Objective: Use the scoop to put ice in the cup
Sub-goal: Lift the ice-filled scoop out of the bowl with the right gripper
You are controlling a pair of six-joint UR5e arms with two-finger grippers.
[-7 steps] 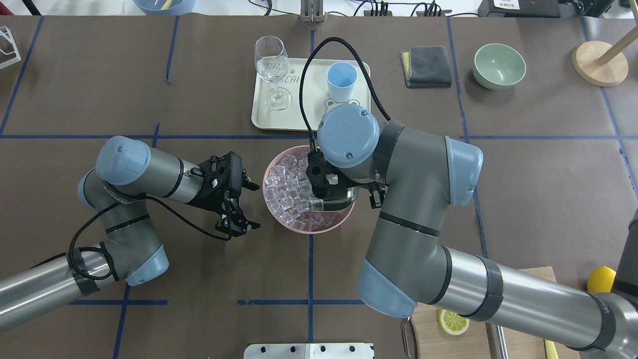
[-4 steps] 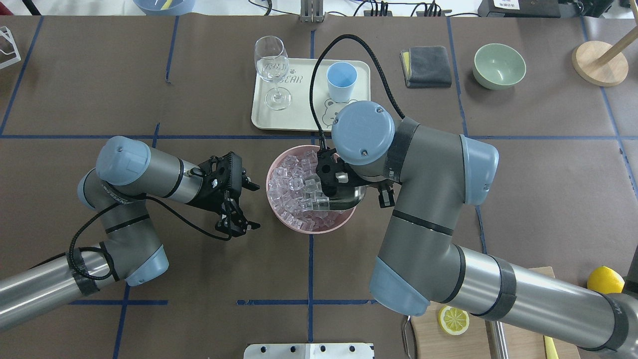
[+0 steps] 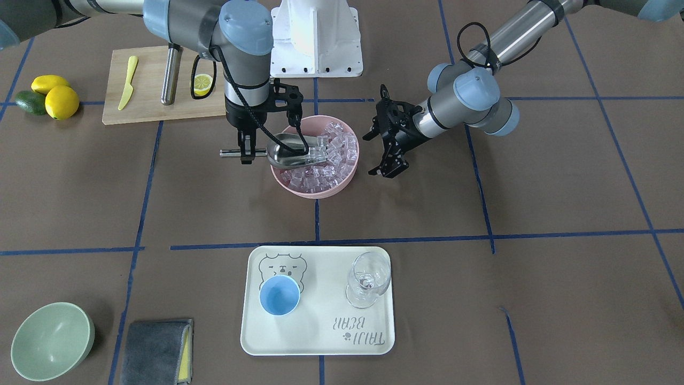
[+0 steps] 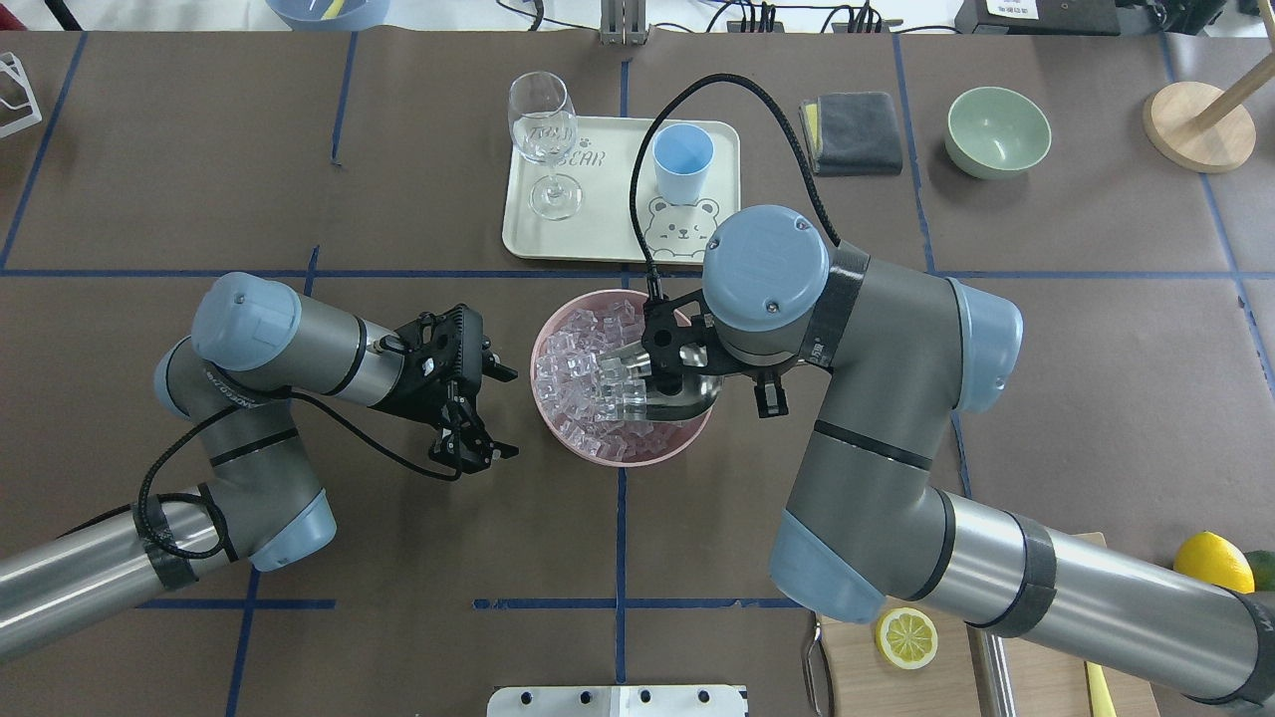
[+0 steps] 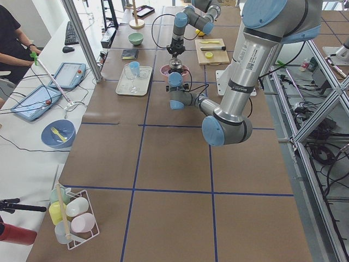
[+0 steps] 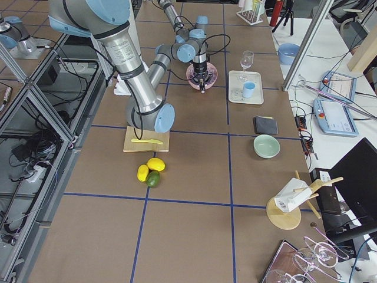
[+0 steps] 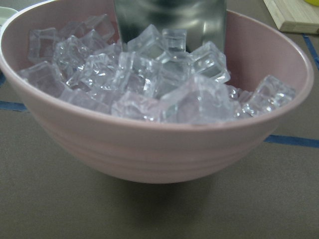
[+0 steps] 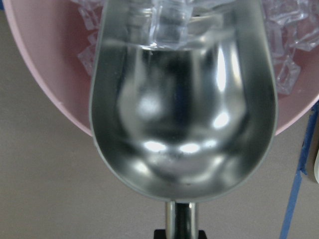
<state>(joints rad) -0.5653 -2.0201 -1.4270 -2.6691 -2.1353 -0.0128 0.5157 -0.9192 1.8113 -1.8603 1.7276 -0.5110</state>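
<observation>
Grippers, two: my left gripper (image 4: 498, 413) hangs with jaws spread, holding nothing, just beside one round pink bowl (image 4: 623, 461) at the table's middle. The bowl is heaped with clear ice cubes (image 4: 578, 363), too many to count. One shiny steel scoop (image 4: 687, 402) lies across the bowl's right rim, mouth in the ice, its thin handle clamped in my right gripper (image 3: 245, 155). On one cream tray (image 4: 518, 224), one clear wine glass (image 4: 543, 129) stands at the far left corner and one light-blue cup (image 4: 683, 159) at the far right corner.

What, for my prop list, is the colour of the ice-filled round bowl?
Pale pink bowl; clearest in left wrist view.
</observation>
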